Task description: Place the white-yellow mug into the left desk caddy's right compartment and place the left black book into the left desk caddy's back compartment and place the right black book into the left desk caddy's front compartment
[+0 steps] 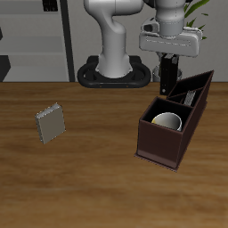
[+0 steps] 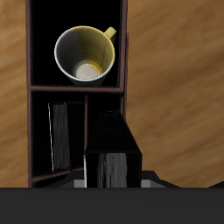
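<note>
Gripped in the jaws [image 2: 112, 179], a glossy black book [image 2: 112, 149] is hanging over the dark brown caddy [image 1: 151, 147]'s empty narrow slot [image 2: 103, 109]; lowering it straight comes next.

- No legible text, label, brand, number or sign in either view.
- Grey notebook [image 1: 51, 124] on the table: cover speckled, no print readable.
- White-yellow mug [image 2: 84, 53] in the left desk caddy [image 1: 160, 149]: plain surfaces, no marking.
- Black book [image 2: 59, 133] in a narrow slot: dark cover, nothing readable.
</note>
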Controlling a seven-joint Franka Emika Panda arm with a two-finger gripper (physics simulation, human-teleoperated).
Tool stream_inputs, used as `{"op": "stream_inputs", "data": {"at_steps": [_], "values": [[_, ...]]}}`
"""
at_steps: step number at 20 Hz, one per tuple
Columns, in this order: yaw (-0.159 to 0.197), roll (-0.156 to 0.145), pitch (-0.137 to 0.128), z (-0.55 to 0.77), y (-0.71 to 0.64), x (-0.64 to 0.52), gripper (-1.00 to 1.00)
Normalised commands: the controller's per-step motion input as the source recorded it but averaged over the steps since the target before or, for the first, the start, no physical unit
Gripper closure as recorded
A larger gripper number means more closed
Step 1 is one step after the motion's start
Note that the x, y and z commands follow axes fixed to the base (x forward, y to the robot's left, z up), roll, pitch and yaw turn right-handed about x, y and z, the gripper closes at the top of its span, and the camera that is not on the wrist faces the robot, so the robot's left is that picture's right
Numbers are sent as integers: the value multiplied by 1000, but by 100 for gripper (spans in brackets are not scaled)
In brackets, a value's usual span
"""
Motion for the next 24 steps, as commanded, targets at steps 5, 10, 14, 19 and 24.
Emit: {"op": "stream_inputs", "data": {"at_steps": [5, 10, 14, 19, 24], "values": [[-5, 0, 6, -9, -5, 63, 100], [-11, 9, 36, -152, 64, 122, 100], [-6, 0, 0, -21, 35, 55, 100], [-8, 7, 9, -54, 72, 49, 100], [-8, 8, 14, -81, 34, 43, 100]]}}
